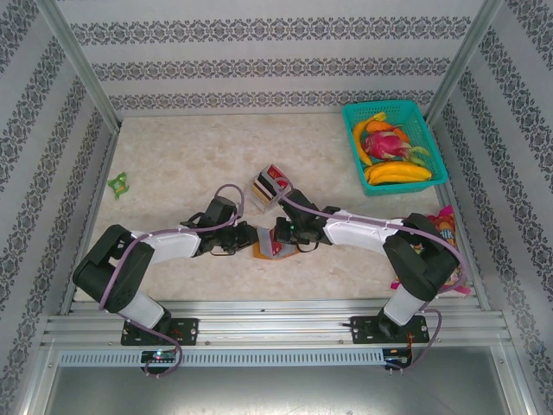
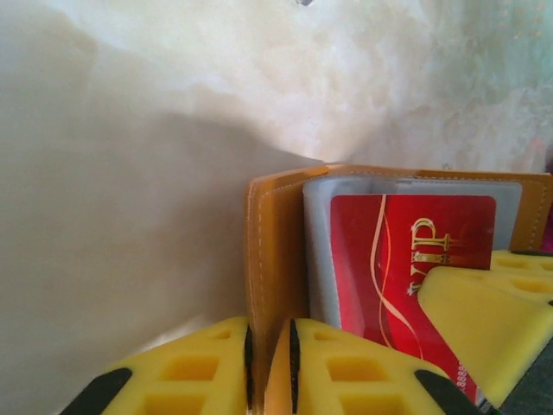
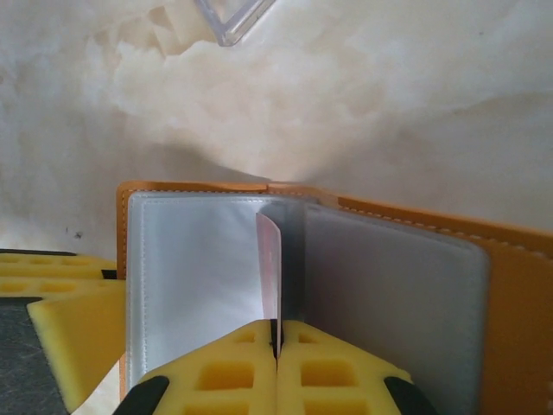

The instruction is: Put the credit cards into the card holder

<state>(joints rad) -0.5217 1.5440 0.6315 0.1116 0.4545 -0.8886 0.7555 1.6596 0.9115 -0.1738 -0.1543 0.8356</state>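
My left gripper (image 2: pixel 269 346) is opening around the orange outer cover of the card holder (image 2: pixel 276 225), the cover's edge standing upright between the two yellow pads. My right gripper (image 3: pixel 276 333) is pressed together, clamping a red card by its edge over the card holder (image 3: pixel 510 285), which lies open with grey plastic sleeves spread to either side of that card. From the left wrist I see the red card (image 2: pixel 406 251) with gold "VIP" lettering held in front of a sleeve just beside the cover, and a yellow pad of the right gripper lies across its lower corner. From above, the left gripper (image 1: pixel 249 235) and right gripper (image 1: pixel 278 232) meet nose to nose over the card holder (image 1: pixel 275 252), which sits on the pale marbled worktop (image 1: pixel 190 164) near its middle. Just beyond them stands a small clear box (image 1: pixel 270 183) with a red and white card showing in it; its corner shows at the top of the right wrist view (image 3: pixel 233 19). Well apart, at the far right corner, a teal basket (image 1: pixel 436 151) holds fruit.
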